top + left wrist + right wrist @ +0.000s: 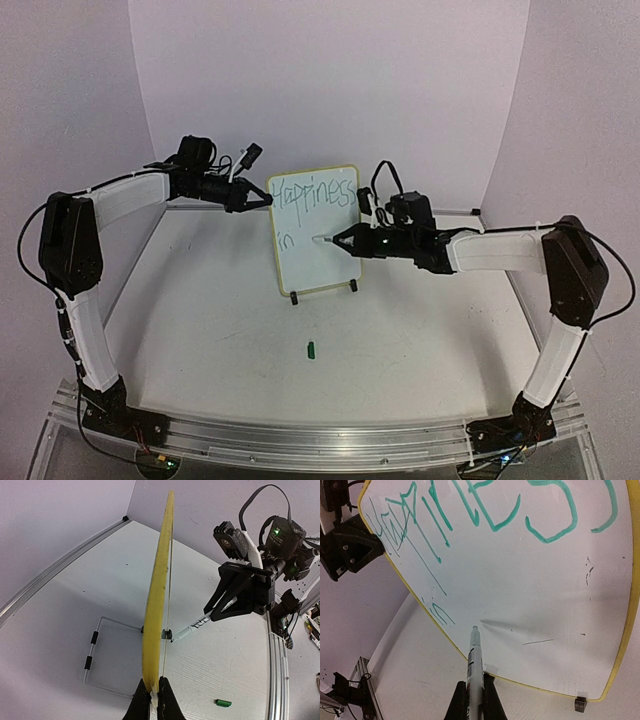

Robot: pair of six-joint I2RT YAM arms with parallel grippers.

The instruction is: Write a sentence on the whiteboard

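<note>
The whiteboard (316, 228), white with a thin yellow rim, stands upright on a wire stand at the table's middle back. Green writing on it (315, 192) reads "Happiness" on top and "in" (285, 240) below. My left gripper (262, 200) is shut on the board's left edge; the left wrist view shows the board edge-on (156, 605), pinched between the fingers. My right gripper (345, 240) is shut on a white marker (475, 665), its tip at or just off the board to the right of "in" (440, 614).
The marker's green cap (311, 349) lies on the table in front of the board, and shows in the left wrist view (223, 703). The wire stand (92, 650) with black sleeves extends behind the board. A metal rail (320, 440) runs along the near edge.
</note>
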